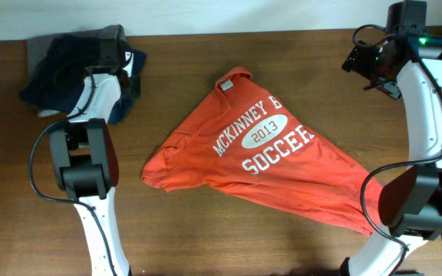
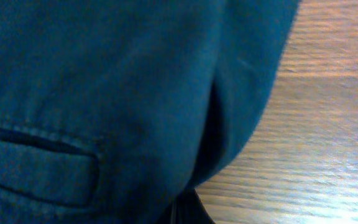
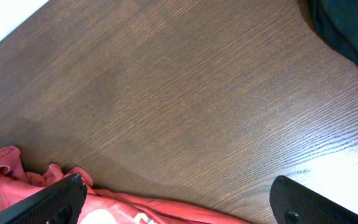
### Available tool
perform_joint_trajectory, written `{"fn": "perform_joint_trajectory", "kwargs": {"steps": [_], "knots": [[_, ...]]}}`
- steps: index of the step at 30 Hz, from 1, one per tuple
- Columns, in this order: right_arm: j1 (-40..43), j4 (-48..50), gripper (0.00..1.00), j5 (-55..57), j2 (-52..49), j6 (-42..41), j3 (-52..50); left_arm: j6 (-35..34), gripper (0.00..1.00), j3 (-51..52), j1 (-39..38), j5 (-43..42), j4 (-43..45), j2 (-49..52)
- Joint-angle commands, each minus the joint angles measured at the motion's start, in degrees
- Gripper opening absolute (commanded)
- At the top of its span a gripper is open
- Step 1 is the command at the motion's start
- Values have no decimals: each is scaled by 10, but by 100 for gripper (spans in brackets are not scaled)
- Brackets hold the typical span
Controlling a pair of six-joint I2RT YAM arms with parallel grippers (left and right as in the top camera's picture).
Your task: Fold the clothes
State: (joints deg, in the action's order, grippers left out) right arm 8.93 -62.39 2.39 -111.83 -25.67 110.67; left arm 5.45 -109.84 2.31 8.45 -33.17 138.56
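Note:
The red-orange T-shirt (image 1: 267,157) lies crumpled in a rough triangle mid-table, white lettering facing up and collar toward the far side. Its edge shows in the right wrist view (image 3: 11,180). My right gripper (image 1: 368,65) hangs open and empty over bare wood at the far right, beyond the shirt; its two fingers (image 3: 179,208) stand wide apart. My left gripper (image 1: 112,54) is down at a pile of dark clothes (image 1: 67,73) at the far left. In the left wrist view dark blue-green fabric (image 2: 104,99) covers the left and middle, and the fingertips show at the bottom.
The dark pile holds grey and navy garments at the table's far left corner. A pocket seam (image 2: 42,152) shows on the dark fabric. Bare wood table (image 1: 183,84) lies between pile and shirt. A dark shape (image 3: 347,31) sits at the right wrist view's top right.

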Motion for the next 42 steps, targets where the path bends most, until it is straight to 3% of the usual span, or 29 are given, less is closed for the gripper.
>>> {"fn": "perform_joint_trajectory", "kwargs": {"steps": [1, 8, 9, 11, 12, 16, 20, 26, 33, 38, 42], "knots": [[1, 0, 99, 9, -1, -1, 2, -33, 1, -5, 23, 23, 8, 16], [1, 0, 99, 9, -1, -1, 2, -33, 2, -5, 23, 23, 39, 16], [1, 1, 99, 9, -1, -1, 2, -33, 8, -5, 23, 23, 41, 16], [1, 1, 99, 9, -1, -1, 2, -33, 42, -5, 22, 23, 40, 15], [1, 0, 99, 9, -1, -1, 2, -33, 52, -6, 22, 23, 37, 14], [1, 0, 99, 9, -1, -1, 2, -33, 79, -21, 11, 10, 11, 3], [1, 1, 99, 9, -1, -1, 2, -33, 97, -55, -8, 8, -26, -20], [1, 0, 99, 9, -1, -1, 2, -33, 99, -87, -42, 8, -77, -75], [1, 1, 99, 9, -1, -1, 2, -38, 99, -88, -83, -13, -196, -180], [1, 1, 99, 9, -1, -1, 2, -96, 99, -88, -103, -21, -362, -263], [1, 2, 99, 9, -1, -1, 2, -98, 99, -88, -106, -79, -514, -297]]}}
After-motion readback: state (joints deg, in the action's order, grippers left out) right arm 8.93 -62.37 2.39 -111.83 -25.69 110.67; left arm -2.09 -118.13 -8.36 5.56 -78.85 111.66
